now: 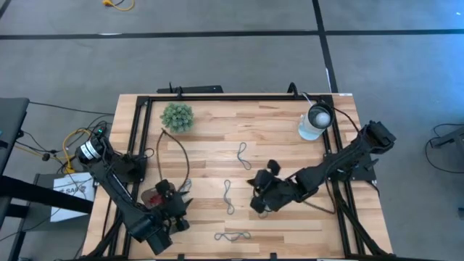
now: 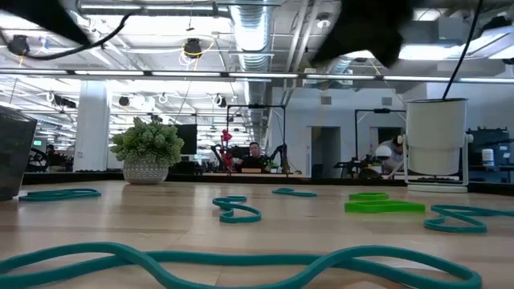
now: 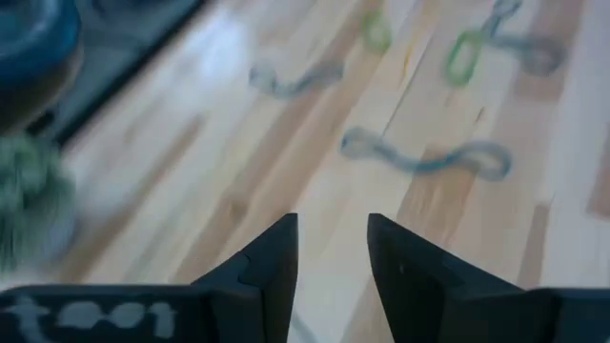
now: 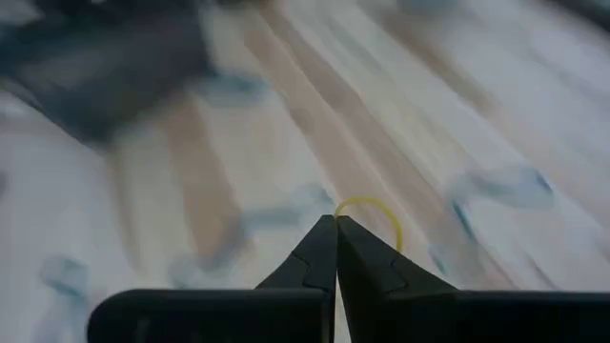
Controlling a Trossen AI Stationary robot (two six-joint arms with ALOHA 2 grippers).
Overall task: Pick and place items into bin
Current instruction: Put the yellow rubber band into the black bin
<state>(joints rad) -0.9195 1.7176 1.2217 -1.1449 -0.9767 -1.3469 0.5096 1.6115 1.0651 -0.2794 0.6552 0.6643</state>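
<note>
Yellow band loop (image 4: 374,215) pinched at tips of black right gripper (image 4: 335,225). Blue-grey loop (image 3: 426,156) ahead of black left gripper (image 3: 331,229); green loop (image 3: 464,55) beyond it. Pale striped wood table (image 1: 290,141). Fuzzy green plant ball (image 1: 177,117); white lamp (image 1: 316,120).

The fuzzy green plant ball (image 1: 177,117) sits at the table's far edge, well up and away from the left gripper (image 1: 176,210). In the low view it rests in a pale patterned pot (image 2: 146,170). The white round lamp (image 1: 316,121) stands at the far edge beyond the right gripper (image 1: 259,194), touching the black metal frame (image 1: 239,95). At least 2 people are in the room behind.
</note>
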